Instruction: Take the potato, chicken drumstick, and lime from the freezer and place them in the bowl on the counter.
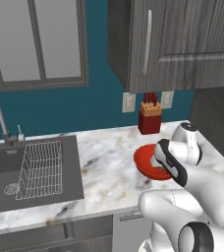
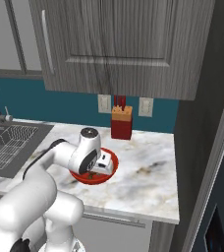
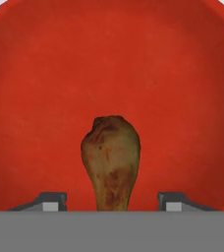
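Counter [image 1: 109, 162] of marbled white is seen from the left base view, with a sink [image 1: 30, 172] at its left, a knife block [image 1: 150, 118] by the teal wall, and the red bowl [image 1: 146, 162] half hidden by the arm.

From the right, bare counter is shown beside the bowl [image 2: 111, 162], toward the freezer [image 2: 217, 162].

In the hand view, the gripper [image 3: 112, 203] is spread wide, both fingertips clear of the chicken drumstick [image 3: 110, 157] lying in the bowl [image 3: 112, 64]

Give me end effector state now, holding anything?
End effector: open, fingertips apart on either side of the chicken drumstick, which lies in the bowl; not gripping it.
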You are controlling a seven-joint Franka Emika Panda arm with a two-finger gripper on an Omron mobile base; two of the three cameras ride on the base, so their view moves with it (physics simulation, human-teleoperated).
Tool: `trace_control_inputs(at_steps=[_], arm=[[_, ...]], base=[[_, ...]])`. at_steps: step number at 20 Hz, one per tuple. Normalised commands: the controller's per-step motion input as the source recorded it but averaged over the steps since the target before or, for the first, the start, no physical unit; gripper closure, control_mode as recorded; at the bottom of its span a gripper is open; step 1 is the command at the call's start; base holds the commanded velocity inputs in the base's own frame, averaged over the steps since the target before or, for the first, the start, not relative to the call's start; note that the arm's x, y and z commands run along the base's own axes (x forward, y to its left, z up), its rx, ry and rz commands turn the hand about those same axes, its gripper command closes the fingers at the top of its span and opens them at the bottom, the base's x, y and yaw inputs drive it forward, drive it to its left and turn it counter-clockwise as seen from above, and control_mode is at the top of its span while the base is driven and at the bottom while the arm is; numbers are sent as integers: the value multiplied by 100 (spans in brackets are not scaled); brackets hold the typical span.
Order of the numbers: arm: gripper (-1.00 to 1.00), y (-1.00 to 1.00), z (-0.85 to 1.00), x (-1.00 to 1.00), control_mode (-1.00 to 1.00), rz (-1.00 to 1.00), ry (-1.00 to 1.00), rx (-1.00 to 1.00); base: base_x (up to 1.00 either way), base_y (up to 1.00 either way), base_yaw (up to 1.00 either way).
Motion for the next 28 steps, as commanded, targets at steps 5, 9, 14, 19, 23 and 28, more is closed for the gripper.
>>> trace_control_inputs(at_steps=[5, 9, 14, 19, 23, 28], arm=[[-100, 0, 0, 0, -100, 0, 0, 0], [-100, 0, 1, 0, -100, 0, 0, 0], [-100, 3, 31, -20, -100, 0, -6, -1], [-100, 20, 65, -71, -100, 0, -17, -5], [-100, 32, 67, -75, -100, 0, -10, -5], [-100, 27, 65, -85, -100, 0, -2, -4]], base=[[0, 0, 0], [0, 0, 0], [0, 0, 0], [0, 0, 0], [0, 0, 0], [0, 0, 0]])
